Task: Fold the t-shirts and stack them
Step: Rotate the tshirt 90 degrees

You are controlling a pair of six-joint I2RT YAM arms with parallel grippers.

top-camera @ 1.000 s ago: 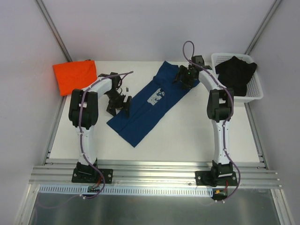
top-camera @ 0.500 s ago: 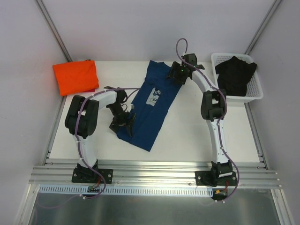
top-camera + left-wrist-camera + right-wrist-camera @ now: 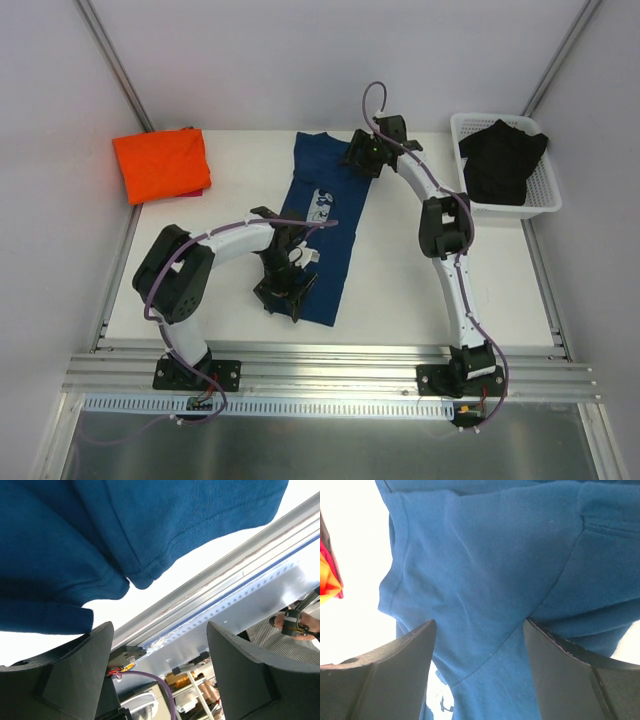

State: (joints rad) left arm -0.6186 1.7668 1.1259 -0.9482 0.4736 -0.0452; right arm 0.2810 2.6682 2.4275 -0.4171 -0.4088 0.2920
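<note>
The left tool [image 3: 287, 292], jaws wide apart, sits over the seven o'clock hem of the navy t-shirt [image 3: 318, 215]; the right tool [image 3: 362, 155], equally spread, is over its one o'clock end.

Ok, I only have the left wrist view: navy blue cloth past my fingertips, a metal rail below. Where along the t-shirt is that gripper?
Observer: The left gripper is over the near end of the navy blue cloth t-shirt, which lies as a long folded strip.
Operator: And the right arm?
Observer: The right gripper is at the shirt's far end, jaws wide apart.
Operator: Where is the other shirt?
Observer: The bright orange t-shirt lies folded at the far left corner of the white table.
</note>
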